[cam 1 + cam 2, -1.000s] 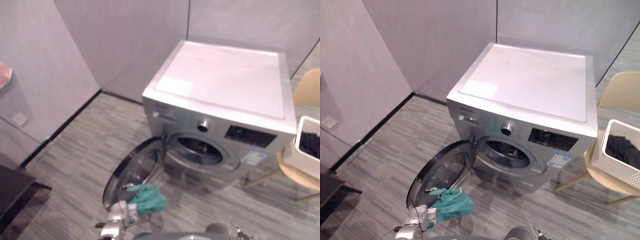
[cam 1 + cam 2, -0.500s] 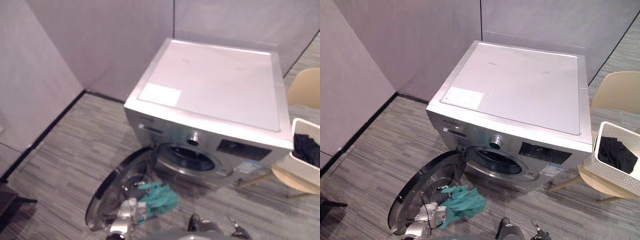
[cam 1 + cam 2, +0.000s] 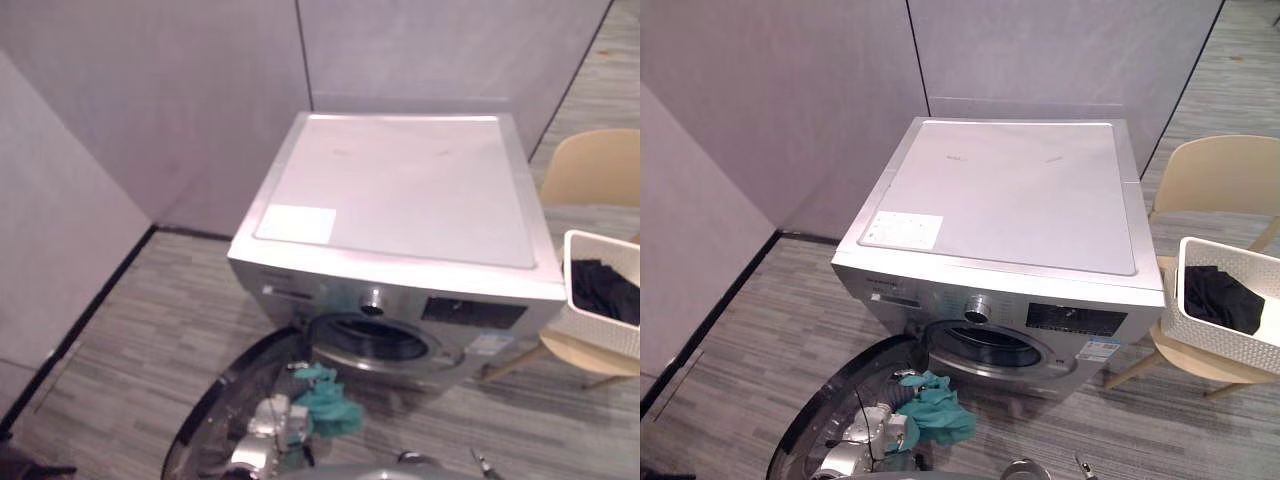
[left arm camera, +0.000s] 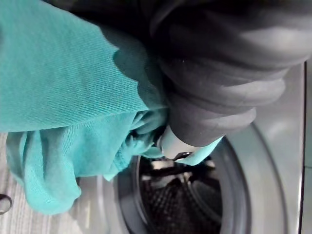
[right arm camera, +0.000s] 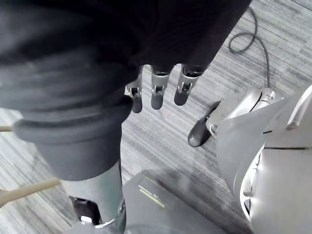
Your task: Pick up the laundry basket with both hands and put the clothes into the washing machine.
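My left hand [image 3: 268, 424] is low in front of the washing machine [image 3: 1010, 190], shut on a bunched teal cloth [image 3: 937, 411]. The cloth hangs over the open round door [image 3: 212, 424], just below and left of the drum opening [image 3: 372, 342]. In the left wrist view the teal cloth [image 4: 63, 97] drapes past the hand's dark cover [image 4: 219, 73], with the dark drum [image 4: 180, 207] beyond it. My right hand [image 5: 157, 90] hangs over the floor with relaxed fingers and nothing in them. The white laundry basket [image 3: 1215, 345] holds dark clothes [image 3: 1218, 298].
The basket rests on a beige chair [image 3: 1220, 175] to the right of the machine. Grey partition walls [image 3: 180, 90] stand behind and to the left. Striped grey floor [image 3: 770, 310] lies open to the left of the door.
The camera has moved, so the whole scene shifted. My left hand with the teal cloth now sits closer to the drum opening than a second ago.
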Controlling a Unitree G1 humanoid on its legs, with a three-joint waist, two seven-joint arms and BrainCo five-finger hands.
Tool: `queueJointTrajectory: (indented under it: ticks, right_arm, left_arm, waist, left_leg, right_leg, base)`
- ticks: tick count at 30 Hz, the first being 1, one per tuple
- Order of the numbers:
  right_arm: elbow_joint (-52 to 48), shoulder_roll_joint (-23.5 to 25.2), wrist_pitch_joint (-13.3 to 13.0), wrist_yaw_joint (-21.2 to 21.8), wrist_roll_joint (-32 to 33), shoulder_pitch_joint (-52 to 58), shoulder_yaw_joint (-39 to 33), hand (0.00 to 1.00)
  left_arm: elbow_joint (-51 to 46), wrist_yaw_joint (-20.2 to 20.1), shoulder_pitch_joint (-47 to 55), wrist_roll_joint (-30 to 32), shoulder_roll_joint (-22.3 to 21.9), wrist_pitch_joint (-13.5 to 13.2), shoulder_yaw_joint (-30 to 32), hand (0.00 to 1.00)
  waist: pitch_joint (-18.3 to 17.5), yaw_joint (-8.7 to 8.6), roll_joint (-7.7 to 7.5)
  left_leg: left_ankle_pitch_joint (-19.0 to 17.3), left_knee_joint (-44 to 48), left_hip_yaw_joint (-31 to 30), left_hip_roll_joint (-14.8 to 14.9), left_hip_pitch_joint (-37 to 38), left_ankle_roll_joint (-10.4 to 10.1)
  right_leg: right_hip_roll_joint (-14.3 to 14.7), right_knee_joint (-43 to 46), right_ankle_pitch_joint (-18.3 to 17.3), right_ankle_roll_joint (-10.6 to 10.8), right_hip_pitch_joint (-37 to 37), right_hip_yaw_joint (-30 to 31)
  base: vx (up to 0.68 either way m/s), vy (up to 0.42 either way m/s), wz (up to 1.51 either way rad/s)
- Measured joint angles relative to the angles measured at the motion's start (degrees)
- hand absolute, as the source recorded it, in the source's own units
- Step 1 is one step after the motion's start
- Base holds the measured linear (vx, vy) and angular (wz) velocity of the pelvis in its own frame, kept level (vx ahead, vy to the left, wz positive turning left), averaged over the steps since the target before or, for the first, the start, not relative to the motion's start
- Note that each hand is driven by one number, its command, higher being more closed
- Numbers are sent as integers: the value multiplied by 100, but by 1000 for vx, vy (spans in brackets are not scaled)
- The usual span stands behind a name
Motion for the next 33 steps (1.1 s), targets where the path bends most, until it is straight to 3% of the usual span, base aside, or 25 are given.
queueJointTrajectory:
  ticks: [1, 5, 9, 14, 19, 22, 27, 29, 31, 33]
  right_arm:
    - [9, -12, 3, 5, -1, 13, -2, 0]
    - [-30, 258, 9, 15, -5, 1, 39, 0]
    - [-358, 243, 4, 12, 5, -129, 417, 0]
    - [-1530, 302, -153, -13, 267, -464, 1137, 0]
    - [-2468, 399, -313, -182, 621, -495, 1730, 0]
    - [-2898, 417, -401, -290, 802, -494, 2024, 0]
    - [-3303, 351, -548, -380, 916, -671, 2499, 0]
    - [-3304, 338, -553, -376, 921, -893, 2515, 0]
    - [-3293, 343, -621, -368, 932, -1114, 2552, 0]
    - [-3284, 325, -684, -366, 966, -1137, 2536, 0]
  left_arm:
    - [12, -41, -14, 2, 33, 27, -208, 100]
    - [-3, -247, -203, 61, 317, 52, -891, 100]
    - [-4, -256, -906, 169, 281, 78, -1691, 100]
    - [-156, 22, -2078, -1, -94, 2, -2218, 100]
    - [-122, 263, -2780, -117, -695, -51, -2306, 100]
    - [165, 515, -3122, -137, -962, -43, -1779, 100]
    - [833, 1079, -4676, -645, -655, -57, 344, 100]
    - [1024, 1197, -5478, -1011, -217, -57, 1046, 100]
    - [1075, 1288, -6212, -1541, 480, -162, 1840, 100]
    - [1210, 1300, -6610, -1986, 925, -185, 2193, 100]
  waist:
    - [31, -39, -7]
    - [105, -118, -312]
    - [384, -203, -271]
    - [859, -274, -330]
    - [1351, -286, -602]
    - [1541, -298, -603]
    - [1794, -347, -683]
    - [1909, -346, -740]
    - [2052, -449, -829]
    - [2154, -453, -851]
  left_leg:
    - [-365, -142, -9, 6, 128, 150]
    - [-356, -444, 340, -277, 164, 259]
    - [-322, -314, 689, -362, -36, 332]
    - [-507, 569, 1171, 72, -832, 409]
    - [-942, 1414, 1312, 429, -1733, 384]
    - [-1040, 1840, 1393, 619, -2269, 424]
    - [-1384, 2922, 1473, 1125, -3446, 486]
    - [-1547, 3426, 1439, 1339, -3987, 513]
    - [-1715, 4017, 1340, 1530, -4640, 566]
    - [-1808, 4367, 1246, 1615, -5074, 598]
  right_leg:
    - [20, 80, -102, 94, -12, 97]
    - [-326, 305, -116, 259, -368, 383]
    - [-511, 907, -289, 412, -968, 745]
    - [-311, 1767, -405, 313, -1964, 1026]
    - [-152, 2802, -792, 210, -3106, 1280]
    - [-73, 3179, -813, 188, -3762, 1455]
    - [261, 3990, -852, 145, -5044, 1730]
    - [389, 4367, -919, 139, -5592, 1791]
    - [489, 4872, -1006, 134, -6243, 1836]
    - [534, 5165, -1048, 152, -6640, 1846]
  base:
    - [83, 221, -34]
    - [70, 154, -30]
    - [30, 56, -32]
    - [-81, -57, -35]
    - [-141, -58, -19]
    - [-59, -18, -32]
    - [-109, -32, -43]
    - [-118, -33, -33]
    - [-146, -40, -21]
    - [-122, -9, -10]
